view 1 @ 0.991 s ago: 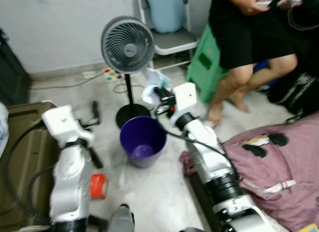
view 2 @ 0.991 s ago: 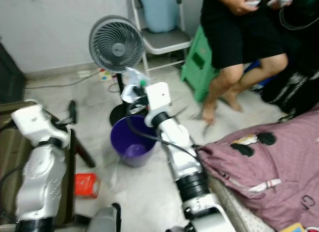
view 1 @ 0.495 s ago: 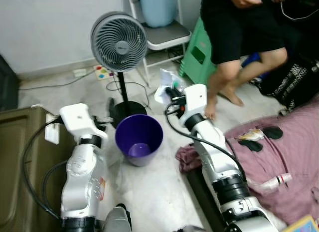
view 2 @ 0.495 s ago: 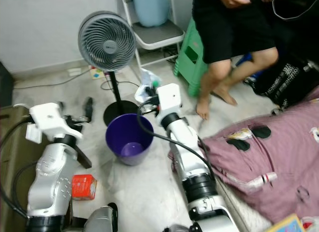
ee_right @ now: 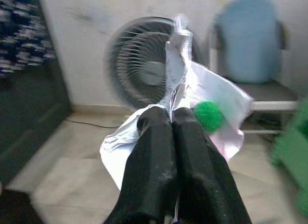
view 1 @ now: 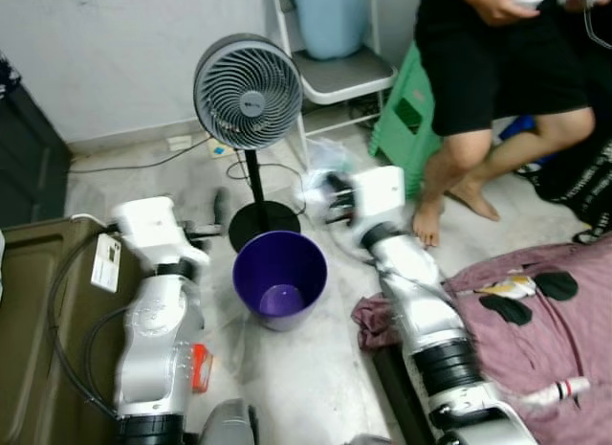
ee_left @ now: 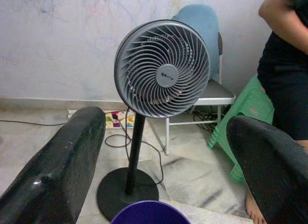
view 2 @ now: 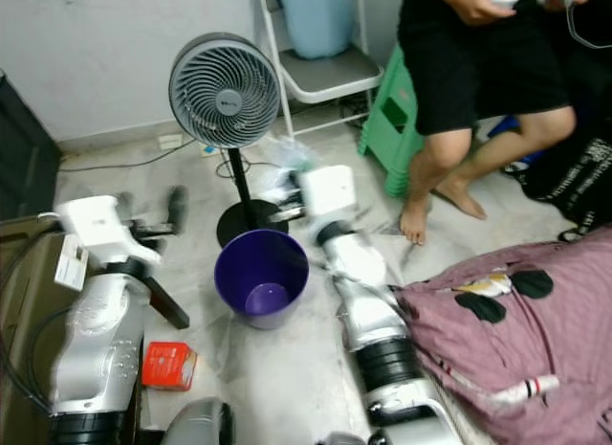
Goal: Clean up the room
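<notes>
Right gripper (ee_right: 171, 119) clamping plastic bag (ee_right: 211, 115)

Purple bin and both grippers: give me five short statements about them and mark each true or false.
1. The right gripper is shut on a white bag. True.
2. The left gripper is holding a cloth. False: its fingers are open with nothing between them.
3. The purple bin stands upright on the floor between the two arms. True.
4. The fan lies tipped over on the floor. False: it stands upright behind the bin.
5. The red box is inside the bin. False: it lies on the floor beside the left arm.
</notes>
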You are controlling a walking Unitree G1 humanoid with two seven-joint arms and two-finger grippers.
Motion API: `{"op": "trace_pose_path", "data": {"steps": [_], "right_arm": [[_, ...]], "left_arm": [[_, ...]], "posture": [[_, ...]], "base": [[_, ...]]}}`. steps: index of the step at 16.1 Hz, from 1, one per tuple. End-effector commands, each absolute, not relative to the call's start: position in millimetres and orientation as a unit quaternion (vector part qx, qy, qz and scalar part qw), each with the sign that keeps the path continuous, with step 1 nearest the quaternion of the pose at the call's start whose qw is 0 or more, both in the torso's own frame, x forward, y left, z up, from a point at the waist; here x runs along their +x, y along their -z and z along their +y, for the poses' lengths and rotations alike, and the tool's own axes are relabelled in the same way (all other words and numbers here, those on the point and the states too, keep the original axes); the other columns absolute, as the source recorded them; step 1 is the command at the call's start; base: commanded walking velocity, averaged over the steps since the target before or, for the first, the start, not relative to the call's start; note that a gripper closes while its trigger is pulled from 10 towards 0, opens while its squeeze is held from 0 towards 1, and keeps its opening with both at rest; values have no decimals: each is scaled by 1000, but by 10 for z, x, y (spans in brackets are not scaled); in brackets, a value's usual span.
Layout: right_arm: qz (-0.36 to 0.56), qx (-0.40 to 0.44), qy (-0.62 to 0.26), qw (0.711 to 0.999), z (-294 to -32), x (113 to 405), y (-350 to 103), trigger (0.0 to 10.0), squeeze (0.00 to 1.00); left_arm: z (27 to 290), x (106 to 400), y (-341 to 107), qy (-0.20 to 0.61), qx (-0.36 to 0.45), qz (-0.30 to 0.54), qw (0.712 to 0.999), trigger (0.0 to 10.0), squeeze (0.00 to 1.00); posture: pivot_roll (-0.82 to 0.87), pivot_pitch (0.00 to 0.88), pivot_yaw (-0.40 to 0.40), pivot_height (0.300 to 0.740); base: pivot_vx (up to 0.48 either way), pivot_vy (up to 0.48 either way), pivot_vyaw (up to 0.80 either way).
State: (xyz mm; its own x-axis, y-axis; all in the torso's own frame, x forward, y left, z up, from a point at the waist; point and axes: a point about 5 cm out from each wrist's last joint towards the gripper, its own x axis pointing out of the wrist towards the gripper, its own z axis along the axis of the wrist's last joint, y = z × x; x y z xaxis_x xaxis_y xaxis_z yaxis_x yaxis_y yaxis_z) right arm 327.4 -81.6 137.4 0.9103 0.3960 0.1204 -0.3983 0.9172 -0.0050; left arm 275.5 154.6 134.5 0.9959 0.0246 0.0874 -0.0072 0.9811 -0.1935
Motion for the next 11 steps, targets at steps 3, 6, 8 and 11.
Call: {"op": "trace_pose_path", "data": {"steps": [3,6,8,11], "right_arm": [[-70,21,-227,971,-630,3246,-1425,10000,0],[-68,29,-229,971,-619,3244,-1418,10000,0],[-69,32,-229,971,-615,3247,-1417,10000,0],[-75,17,-239,968,-572,3249,-1433,10000,0]], "left_arm": [[1637,2758,-1356,-18,-86,-44,995,10000,0],[1651,2757,-1342,-27,-87,-37,995,10000,0],[1666,2751,-1354,-36,-84,-42,995,10000,0],[1701,2751,-1350,-55,-88,-39,994,10000,0]], "posture": [[68,122,-12,740],[72,117,-13,740],[72,117,-13,740],[84,114,-18,740]], "base": [[336,0,0],[209,0,0],[0,0,0],[0,0,533]]}}
